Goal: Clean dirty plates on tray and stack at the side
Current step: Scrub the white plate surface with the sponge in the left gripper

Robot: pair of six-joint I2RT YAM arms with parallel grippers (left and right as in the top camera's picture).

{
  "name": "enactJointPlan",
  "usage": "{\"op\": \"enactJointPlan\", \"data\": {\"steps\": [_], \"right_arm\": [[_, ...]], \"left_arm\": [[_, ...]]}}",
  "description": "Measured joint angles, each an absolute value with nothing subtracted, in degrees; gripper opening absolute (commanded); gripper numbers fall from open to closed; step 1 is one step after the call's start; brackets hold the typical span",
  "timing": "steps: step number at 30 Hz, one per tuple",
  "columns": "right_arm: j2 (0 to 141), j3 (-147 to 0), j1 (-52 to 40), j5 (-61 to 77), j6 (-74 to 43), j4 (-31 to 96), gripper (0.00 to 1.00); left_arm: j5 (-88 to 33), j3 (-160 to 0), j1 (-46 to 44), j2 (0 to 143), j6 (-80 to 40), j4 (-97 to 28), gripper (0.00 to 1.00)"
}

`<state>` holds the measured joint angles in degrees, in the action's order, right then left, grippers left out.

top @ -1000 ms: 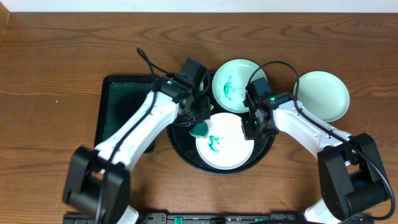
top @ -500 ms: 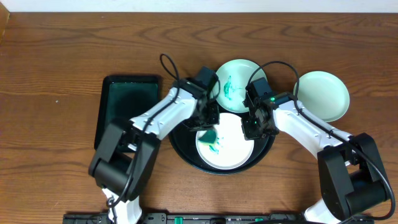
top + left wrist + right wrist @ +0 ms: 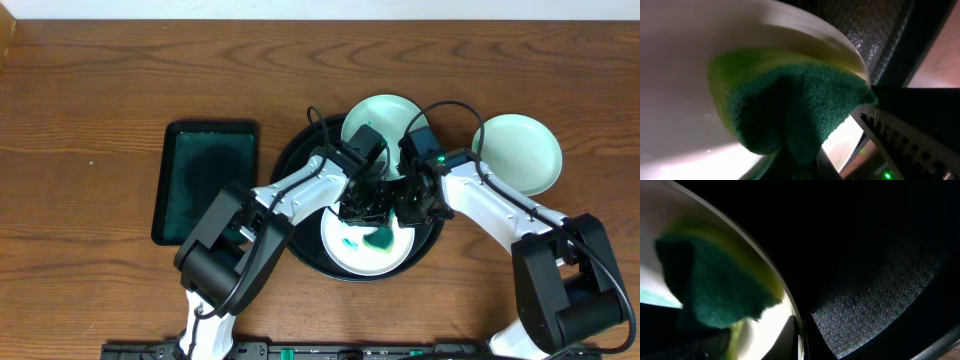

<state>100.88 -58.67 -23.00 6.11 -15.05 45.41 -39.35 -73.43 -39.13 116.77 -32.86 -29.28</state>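
The round black tray (image 3: 296,172) holds a white plate (image 3: 352,255) with a teal smear (image 3: 349,242) and, behind it, a mint-green plate (image 3: 385,111) partly hidden by the arms. My left gripper (image 3: 375,225) is shut on a green sponge (image 3: 381,238), which is pressed on the white plate's right half. In the left wrist view the sponge (image 3: 790,100) fills the middle, lying against the white plate (image 3: 675,80). My right gripper (image 3: 408,213) is shut on the white plate's right rim (image 3: 788,302); the sponge (image 3: 710,290) lies just inside that rim. A clean mint-green plate (image 3: 517,152) sits on the table to the right.
A black rectangular tray (image 3: 205,180) with a green-tinted bottom lies left of the round tray. Both arms cross over the round tray's middle, their wrists nearly touching. Cables loop above the back plate. The wooden table (image 3: 90,100) surrounds everything.
The left arm has swept the sponge rightwards, from the white plate's left edge across to its right half. The right arm has stayed on the plate's rim.
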Motion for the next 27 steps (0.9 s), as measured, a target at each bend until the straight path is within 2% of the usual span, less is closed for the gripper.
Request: {"op": "enactJointPlan", "data": {"steps": [7, 17, 22, 27], "right_arm": [[100.9, -58.7, -23.3, 6.5, -15.0, 46.1, 0.01], [100.9, -58.6, -24.3, 10.0, -15.0, 45.3, 0.01], [100.9, -58.6, -24.3, 10.7, -15.0, 45.2, 0.01], [100.9, -58.6, -24.3, 10.7, -15.0, 45.2, 0.01]], "left_arm": [[-38.6, -74.3, -39.0, 116.9, -33.0, -34.9, 0.07], [-28.8, -75.4, -36.0, 115.9, -29.9, -45.5, 0.07], [-22.0, -75.4, -36.0, 114.8, -29.6, -46.4, 0.07], [-7.5, -75.5, -36.1, 113.5, -29.6, -46.1, 0.07]]}}
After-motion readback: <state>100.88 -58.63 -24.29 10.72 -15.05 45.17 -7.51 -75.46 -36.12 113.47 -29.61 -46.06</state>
